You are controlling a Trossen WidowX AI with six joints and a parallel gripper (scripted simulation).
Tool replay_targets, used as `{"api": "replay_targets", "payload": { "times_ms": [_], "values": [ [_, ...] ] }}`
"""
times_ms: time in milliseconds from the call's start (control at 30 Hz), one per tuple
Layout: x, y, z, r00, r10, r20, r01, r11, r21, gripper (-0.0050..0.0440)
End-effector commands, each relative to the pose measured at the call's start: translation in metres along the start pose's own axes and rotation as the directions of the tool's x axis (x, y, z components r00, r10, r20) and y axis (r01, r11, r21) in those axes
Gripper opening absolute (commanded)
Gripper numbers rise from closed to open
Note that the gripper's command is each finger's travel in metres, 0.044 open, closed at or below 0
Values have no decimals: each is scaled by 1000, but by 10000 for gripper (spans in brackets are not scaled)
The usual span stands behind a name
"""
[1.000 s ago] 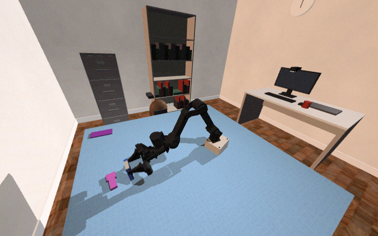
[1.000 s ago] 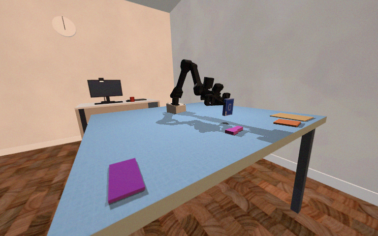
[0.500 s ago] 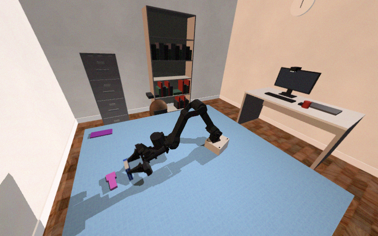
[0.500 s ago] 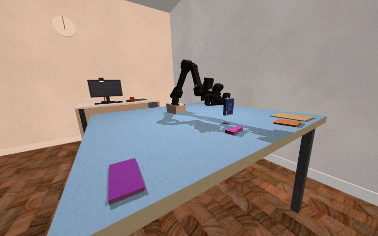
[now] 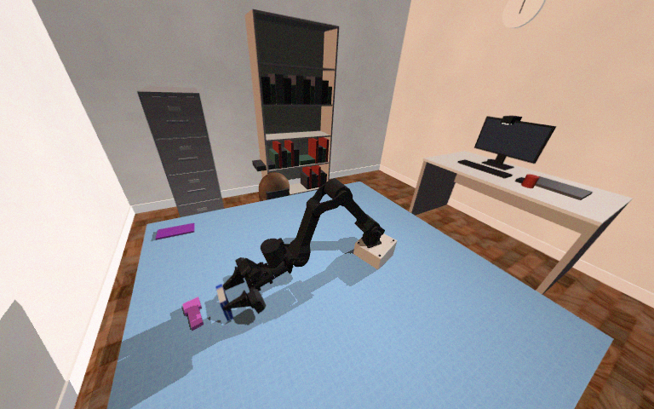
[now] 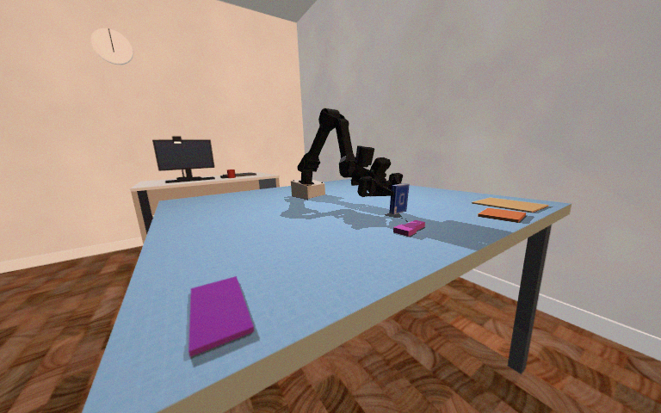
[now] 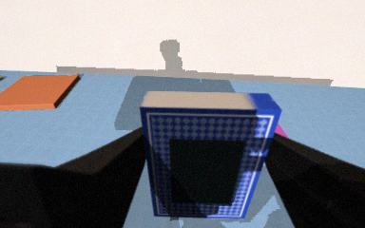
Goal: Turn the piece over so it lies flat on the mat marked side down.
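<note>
The end effector (image 5: 230, 292) is closed on the blue piece (image 6: 399, 198), which is gripped by its two side edges between the black fingers. The piece is held upright on its edge, low over the blue mat (image 5: 386, 308); whether its lower edge touches the mat cannot be told. In the wrist view, a patterned blue face with a dark central rectangle is turned toward the camera, and a pale top edge is seen above it. In the exterior view, the opposite face is shown with a light outlined mark. A pink block (image 5: 193, 312) lies flat on the mat just beside the piece, apart from it. The arm is extended low from its tan base (image 5: 386, 254), which is well apart from the piece. Near the far desk edge, an orange slab (image 6: 502, 214) and a tan slab (image 6: 509, 204) lie flat, and a purple slab (image 6: 218, 312) lies well apart.
</note>
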State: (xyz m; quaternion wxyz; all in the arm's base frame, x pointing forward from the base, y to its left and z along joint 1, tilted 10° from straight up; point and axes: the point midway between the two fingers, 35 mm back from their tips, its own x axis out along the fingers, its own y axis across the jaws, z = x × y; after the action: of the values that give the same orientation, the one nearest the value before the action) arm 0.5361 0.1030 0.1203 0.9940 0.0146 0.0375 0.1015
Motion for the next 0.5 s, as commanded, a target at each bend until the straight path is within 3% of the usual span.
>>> {"api": "replay_targets", "payload": {
  "times_ms": [0,467],
  "values": [
    [1,0,-3,1000,0,-1,0,1000,1,0],
    [4,0,-14,1000,-1,0,1,1000,2,0]
  ]
}}
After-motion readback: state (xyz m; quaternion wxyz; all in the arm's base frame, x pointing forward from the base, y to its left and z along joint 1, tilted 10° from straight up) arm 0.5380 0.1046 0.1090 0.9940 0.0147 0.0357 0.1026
